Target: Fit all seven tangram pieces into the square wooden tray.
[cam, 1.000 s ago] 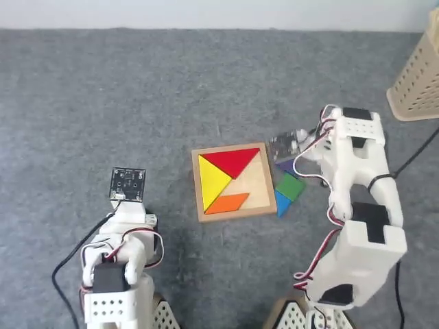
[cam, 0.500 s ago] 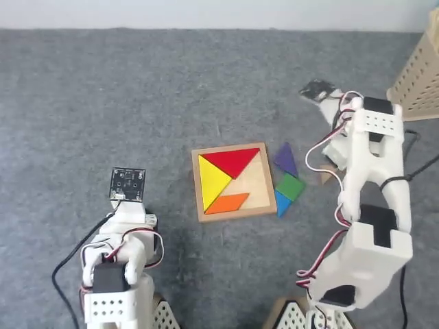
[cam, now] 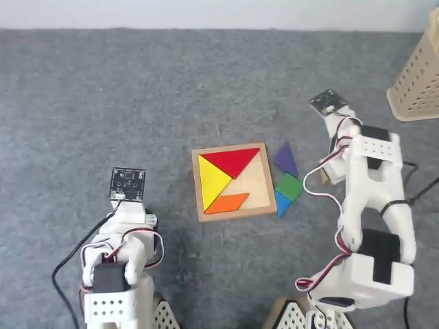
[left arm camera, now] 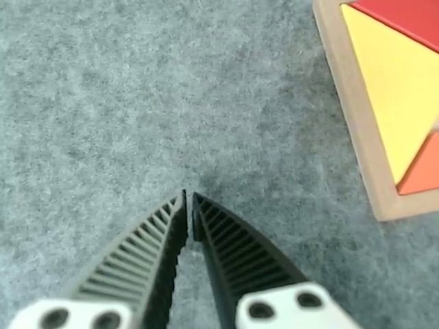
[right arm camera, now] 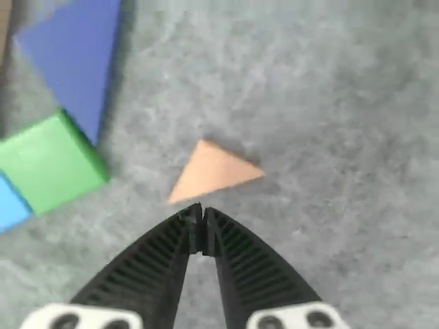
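Note:
The square wooden tray (cam: 197, 184) lies mid-table and holds a red triangle (cam: 233, 161), a yellow triangle (cam: 211, 179) and an orange parallelogram (cam: 228, 202). Just right of it on the carpet lie a purple triangle (cam: 285, 159), a green square (cam: 291, 186) and a blue triangle (cam: 280, 203). A small tan triangle (right arm camera: 212, 171) rests farther right, beside the right arm (cam: 363, 171). My right gripper (right arm camera: 197, 214) is shut and holds nothing, its tips just short of the tan triangle. My left gripper (left arm camera: 189, 199) is shut over bare carpet, left of the tray's corner (left arm camera: 346, 103).
A pale slatted basket (cam: 418, 75) stands at the back right edge. Grey carpet covers the table, with open room behind and left of the tray. The left arm (cam: 120, 240) sits near the front left.
The right arm has drawn back from over the purple triangle, its wrist swinging toward the back right. The purple triangle now lies uncovered. The left arm has kept still.

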You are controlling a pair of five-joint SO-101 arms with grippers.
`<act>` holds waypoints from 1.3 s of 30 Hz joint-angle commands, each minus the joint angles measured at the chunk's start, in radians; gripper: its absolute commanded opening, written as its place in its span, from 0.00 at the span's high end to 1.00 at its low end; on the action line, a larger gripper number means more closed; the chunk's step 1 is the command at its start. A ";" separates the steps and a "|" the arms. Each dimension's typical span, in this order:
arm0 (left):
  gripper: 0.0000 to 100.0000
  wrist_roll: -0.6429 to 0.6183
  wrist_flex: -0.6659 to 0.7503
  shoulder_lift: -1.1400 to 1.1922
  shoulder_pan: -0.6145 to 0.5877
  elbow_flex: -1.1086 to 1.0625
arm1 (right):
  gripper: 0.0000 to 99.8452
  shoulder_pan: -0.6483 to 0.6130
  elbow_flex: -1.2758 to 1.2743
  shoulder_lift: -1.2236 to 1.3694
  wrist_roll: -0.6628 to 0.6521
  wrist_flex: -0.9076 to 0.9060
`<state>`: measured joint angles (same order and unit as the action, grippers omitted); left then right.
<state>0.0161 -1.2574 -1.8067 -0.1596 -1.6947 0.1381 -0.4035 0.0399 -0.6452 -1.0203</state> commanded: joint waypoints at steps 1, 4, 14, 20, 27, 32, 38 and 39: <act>0.98 0.003 -0.006 -0.018 0.003 0.010 | 0.99 -0.004 0.026 0.010 0.084 0.065; 0.98 0.003 -0.006 -0.018 0.003 0.010 | 0.99 -0.012 0.049 0.054 0.089 0.091; 0.98 0.003 -0.006 -0.018 0.003 0.010 | 0.99 -0.027 0.118 0.199 0.110 0.087; 0.98 0.003 -0.006 -0.018 0.003 0.010 | 0.99 -0.051 0.118 0.194 0.150 0.013; 0.98 0.003 -0.006 -0.018 0.003 0.010 | 0.99 -0.134 0.110 0.193 0.279 -0.053; 0.98 0.003 -0.006 -0.018 0.003 0.010 | 0.99 -0.176 0.060 0.128 0.413 -0.054; 0.98 0.003 -0.006 -0.018 0.003 0.010 | 0.99 -0.171 0.015 -0.073 0.601 -0.113; 0.98 0.003 -0.006 -0.018 0.003 0.010 | 0.99 -0.174 0.015 -0.108 0.629 -0.139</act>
<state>0.0161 -1.2574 -1.8067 -0.1596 -1.6947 -0.0276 -0.3959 0.0844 -0.0974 -1.1032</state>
